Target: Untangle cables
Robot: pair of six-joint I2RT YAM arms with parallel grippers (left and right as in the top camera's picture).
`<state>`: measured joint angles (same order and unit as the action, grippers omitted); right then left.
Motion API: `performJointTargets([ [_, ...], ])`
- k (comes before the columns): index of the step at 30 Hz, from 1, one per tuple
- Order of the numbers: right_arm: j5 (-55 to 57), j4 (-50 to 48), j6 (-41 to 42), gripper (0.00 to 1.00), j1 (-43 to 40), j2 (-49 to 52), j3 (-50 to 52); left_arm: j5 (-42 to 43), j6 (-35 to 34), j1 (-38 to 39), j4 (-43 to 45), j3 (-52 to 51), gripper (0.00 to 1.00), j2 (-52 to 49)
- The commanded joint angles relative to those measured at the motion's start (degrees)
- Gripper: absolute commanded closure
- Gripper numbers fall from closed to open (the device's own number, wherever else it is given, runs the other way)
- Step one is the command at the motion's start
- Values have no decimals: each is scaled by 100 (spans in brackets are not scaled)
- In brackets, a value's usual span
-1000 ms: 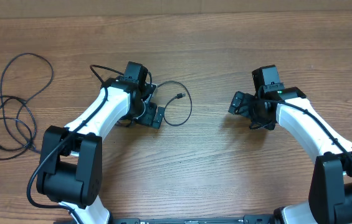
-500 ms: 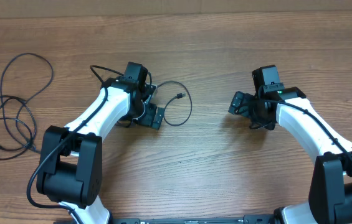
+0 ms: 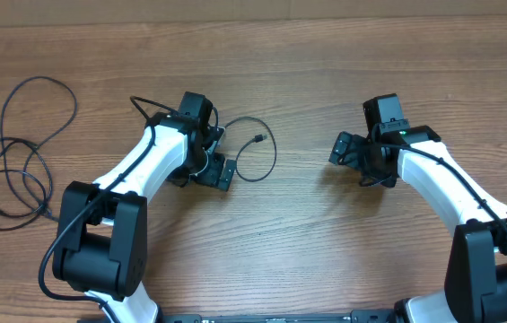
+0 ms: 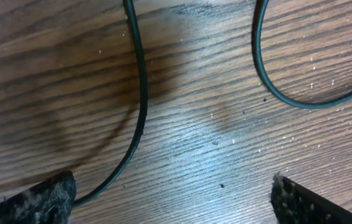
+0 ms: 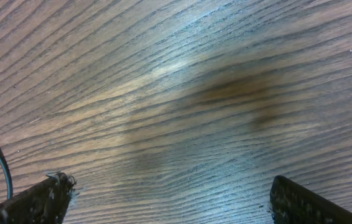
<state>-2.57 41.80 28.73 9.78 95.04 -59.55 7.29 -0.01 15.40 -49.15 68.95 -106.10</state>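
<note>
Left pincer (image 4: 172,186): wide open and holding nothing. It is low over the table (image 3: 325,54). A thin black strand (image 4: 139,93) runs between its fingers, close to one of them.
Right pincer (image 5: 172,183): wide open too, holding nothing. Only bare wood is under it.
Short cable (image 3: 266,157): a loose loop just beside the left pincer. Its little plug (image 3: 259,138) lies free on the wood. As far as I can see, no other cable crosses it.
Cable bunch (image 3: 11,170): over at the left end of the table, well apart from both pincers. Its loops cross over each other in a few spots.
Done, I think: the short cable lies by itself, away from the bunch.
Left to do, I think: the bunch still looks mixed up, so most of the job is waiting there.
</note>
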Motion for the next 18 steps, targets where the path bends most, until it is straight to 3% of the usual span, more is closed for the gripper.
performJointTargets([
  [1, 57, -13, 44, 0, 4, 24, 35, 7, -87, 39, -13, -39, 0, -52],
  [18, 57, -13, 44, 0, 4, 24, 35, 24, -85, 39, 48, -411, 0, -50],
])
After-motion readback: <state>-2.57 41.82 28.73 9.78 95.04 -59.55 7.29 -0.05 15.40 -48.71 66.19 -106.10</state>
